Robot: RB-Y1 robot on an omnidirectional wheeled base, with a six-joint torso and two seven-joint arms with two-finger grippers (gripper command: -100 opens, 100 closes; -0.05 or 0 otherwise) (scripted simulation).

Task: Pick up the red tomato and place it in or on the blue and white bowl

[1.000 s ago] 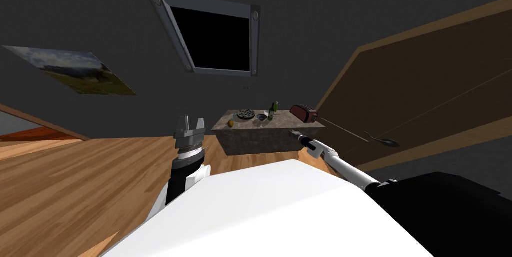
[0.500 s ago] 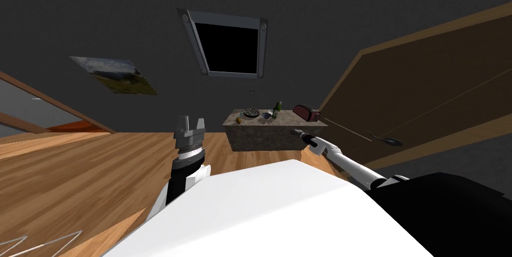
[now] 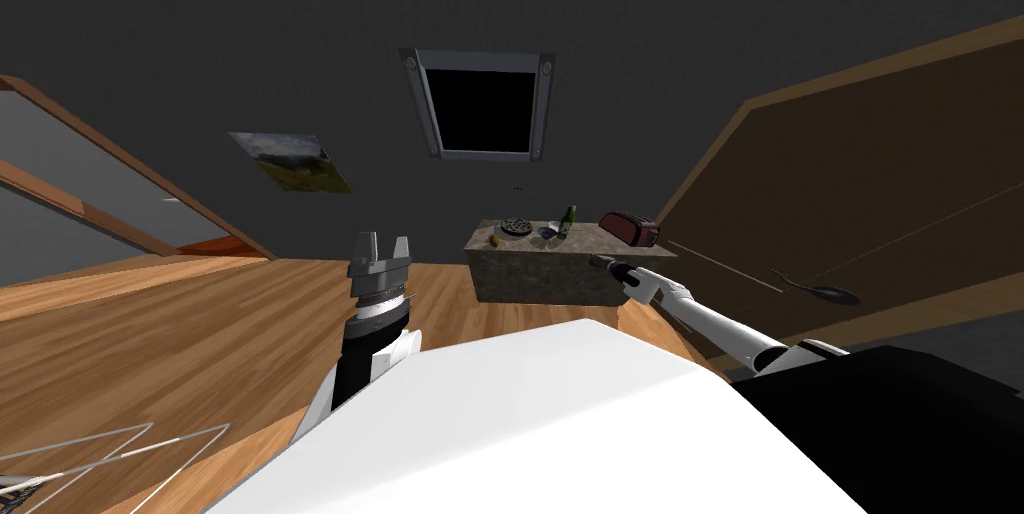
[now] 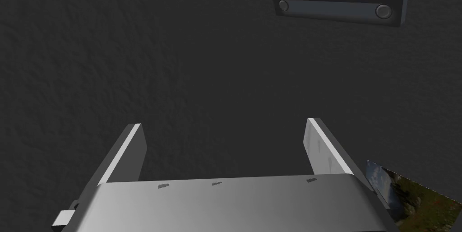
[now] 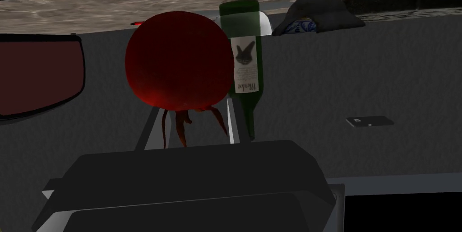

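The jaws of our right gripper (image 3: 600, 260) are pinching the red tomato (image 5: 179, 60) at the bench's (image 3: 530, 276) near edge (blue and white bowl (image 3: 549, 232) farther in, beside a green bottle (image 5: 243, 62)). The jaws of our left gripper (image 4: 225, 136) are standing spread.

Deep red tomato (image 5: 178, 60); dark green bottle (image 5: 244, 69); blue-white patterned bowl (image 5: 298, 25); mottled grey-brown counter (image 5: 135, 3); maroon toaster (image 5: 36, 78).

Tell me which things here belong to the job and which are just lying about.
Job: red tomato, held in the right gripper; blue and white bowl on the table.
Lying about: green bottle, dark red toaster, round plate.
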